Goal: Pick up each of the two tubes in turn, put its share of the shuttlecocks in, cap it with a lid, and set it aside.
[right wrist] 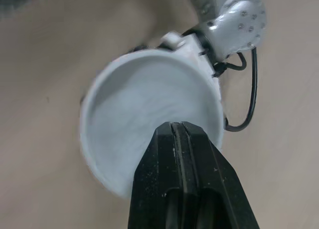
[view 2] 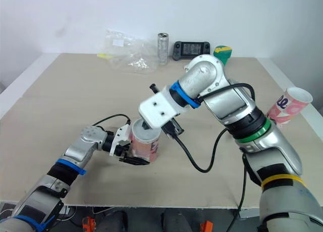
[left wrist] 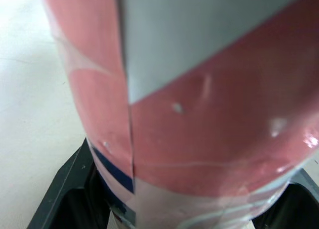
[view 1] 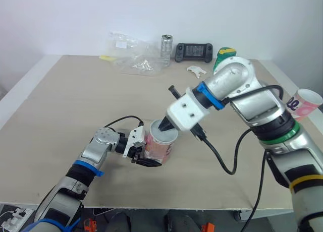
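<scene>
- Our left gripper (view 1: pixel 150 156) is clamped around the lower wall of the pink tube (view 1: pixel 160 147), which stands upright on the table (view 1: pixel 60 116) near the front edge, a little left of the middle.
- Risk here: the hold is low on the tube, so in our judgement any sideways push at the mouth could lever it over or twist it in the grip.
- Our right gripper (view 1: pixel 164 125) has its fingers pressed together with nothing visible between them, and its tip sits at the white lid on the tube, just inside the rim.
- We cannot tell from the wrist view whether shuttlecocks already lie in the tube; the plain white lid hides the inside.
- Risk here: a tip that catches the rim as it moves could drag the tube or dent its lid.
- The second tube (view 1: pixel 303 105) leans at the right edge of the table, close to our right arm's elbow; a wide swing of that arm could knock it to the floor.
- A plastic bag (view 1: pixel 132 54) and a can (view 1: pixel 166 50) sit along the far edge, well apart from the work.
</scene>
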Robot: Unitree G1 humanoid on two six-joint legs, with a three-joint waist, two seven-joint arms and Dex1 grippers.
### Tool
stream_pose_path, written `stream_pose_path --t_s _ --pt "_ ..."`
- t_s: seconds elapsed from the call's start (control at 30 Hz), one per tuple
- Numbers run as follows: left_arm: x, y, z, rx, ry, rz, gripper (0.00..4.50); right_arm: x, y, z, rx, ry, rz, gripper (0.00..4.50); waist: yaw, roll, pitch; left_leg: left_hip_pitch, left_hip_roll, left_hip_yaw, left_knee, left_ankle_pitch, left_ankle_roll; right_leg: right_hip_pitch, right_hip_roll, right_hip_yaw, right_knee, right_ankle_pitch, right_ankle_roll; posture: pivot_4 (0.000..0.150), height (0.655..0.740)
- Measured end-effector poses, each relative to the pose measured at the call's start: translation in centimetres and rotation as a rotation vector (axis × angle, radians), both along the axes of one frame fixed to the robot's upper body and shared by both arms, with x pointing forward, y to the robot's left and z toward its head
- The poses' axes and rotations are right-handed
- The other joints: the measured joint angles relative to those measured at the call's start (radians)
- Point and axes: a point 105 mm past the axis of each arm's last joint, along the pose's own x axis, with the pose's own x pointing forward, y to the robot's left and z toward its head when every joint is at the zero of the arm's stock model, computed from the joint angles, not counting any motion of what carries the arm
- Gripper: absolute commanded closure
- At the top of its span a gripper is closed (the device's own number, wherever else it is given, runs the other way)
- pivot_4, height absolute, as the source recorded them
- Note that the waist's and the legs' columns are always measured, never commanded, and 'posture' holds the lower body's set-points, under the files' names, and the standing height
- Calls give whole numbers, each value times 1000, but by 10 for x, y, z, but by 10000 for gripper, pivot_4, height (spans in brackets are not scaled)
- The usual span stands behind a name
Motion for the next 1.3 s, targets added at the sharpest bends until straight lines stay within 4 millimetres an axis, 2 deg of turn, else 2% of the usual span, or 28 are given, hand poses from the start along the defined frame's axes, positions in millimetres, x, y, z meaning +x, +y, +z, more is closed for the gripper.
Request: stream_pose_path --t_s 0.03,0.13,0.2,0.23,0.3,0.4,0.53,0.57,0.6,0.67,0.73,0.87,1.0,1.07,1.3 --pt "1 1 1 -2 -2 2 15755 2 3 3 27 76 -37 35829 -1 2 2 -1 0 0 0 0 0 -1 0 0 0 0 0 1500 7236" --pt "2 1 3 -6 -9 8 15755 8 -8 15 88 170 -117 22534 5 2 5 -8 0 -1 1 1 1 -6 0 0 0 0 1 1500 7236" --pt "0 -3 4 -5 -18 -10 15755 11 -27 32 130 159 -176 14124 10 2 5 -13 -1 -1 1 1 1 -9 0 0 -1 0 5 1500 7236" --pt "-2 -5 5 -5 -23 -22 15755 10 -42 41 158 147 -214 7340 11 2 5 -17 -2 -2 1 -1 -1 -11 -1 0 -2 0 8 1500 7236" --pt "-3 -5 5 -4 -24 -32 15755 7 -50 42 175 153 -228 1166 13 2 5 -17 -2 -2 1 -3 1 -11 -1 0 -2 -1 6 1500 7236" --pt "-4 -7 6 -8 -28 -49 15755 -7 -79 23 189 251 -301 478 22 3 6 -19 -3 -3 1 -5 3 -11 -1 -1 -2 -2 4 1500 7236" --pt "-3 -8 8 -16 -38 -49 15755 -19 -95 17 250 283 -378 478 27 7 8 -19 -3 -4 1 -6 3 -11 0 -2 -2 -5 9 1500 7236" --pt "-3 -10 7 -30 -33 -46 15755 -26 -102 8 283 297 -435 478 32 5 8 -19 -3 -6 2 -6 3 -10 0 -3 -2 -6 9 1500 7236" --pt "-3 -10 7 -37 -31 -42 15755 -28 -104 0 293 316 -470 478 35 5 8 -19 -3 -5 2 -6 3 -11 -1 -3 -2 -5 10 1500 7236" --pt "-2 -9 7 -38 -31 -41 7357 -33 -109 -17 306 342 -538 0 35 5 8 -19 -4 -5 3 -6 3 -10 -1 -2 -2 -5 10 1500 7236" --pt "-1 -7 5 -30 -30 -39 932 -37 -112 -30 307 362 -584 0 32 5 9 -19 -4 -4 3 -6 3 -11 -1 0 -2 -5 11 1500 7236" --pt "3 -3 6 -42 -16 -18 932 -48 -110 -49 298 367 -623 0 32 5 10 -19 -4 -4 4 -6 3 -11 -1 0 -2 -4 12 1500 7236" --pt "5 2 8 -38 -28 -6 932 -49 -104 -53 344 366 -644 0 31 3 11 -20 -4 -4 3 -6 3 -12 -1 0 -2 -4 12 1500 7236" --pt "5 11 8 -22 -41 2 932 -48 -103 -55 360 367 -655 0 30 2 12 -20 -4 -4 3 -6 3 -12 -1 0 -2 -4 11 1500 7236" --pt "-4 72 12 24 -46 127 932 -48 -97 -65 403 393 -662 0 28 1 13 -20 -3 -4 0 -6 2 -12 0 -1 -2 -7 9 1500 7236"
